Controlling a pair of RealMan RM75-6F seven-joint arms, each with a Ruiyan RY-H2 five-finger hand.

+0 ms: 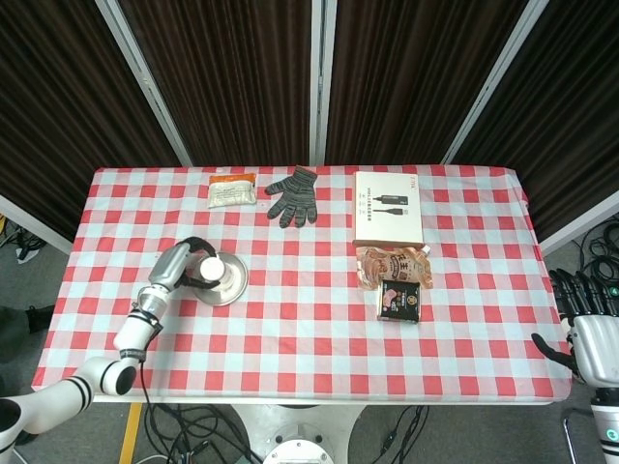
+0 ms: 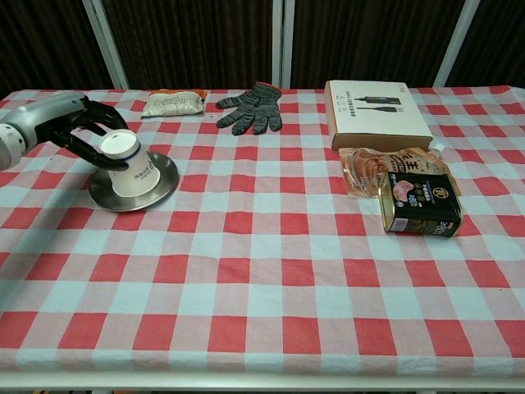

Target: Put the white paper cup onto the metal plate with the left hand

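The white paper cup (image 2: 131,167) stands upside down and a little tilted on the round metal plate (image 2: 160,187), at the left of the checked table. My left hand (image 2: 78,123) reaches in from the left with its dark fingers curved around the cup's upper end. From the head view the cup (image 1: 211,268) shows as a white disc over the plate (image 1: 232,280), with the left hand (image 1: 184,263) wrapped beside it. My right hand (image 1: 585,324) hangs off the table's right front corner, fingers spread, holding nothing.
At the back lie a white packet (image 1: 231,189), a grey knit glove (image 1: 295,196) and a white cable box (image 1: 386,207). A printed pouch (image 1: 392,261) and a dark tin (image 1: 399,300) sit right of centre.
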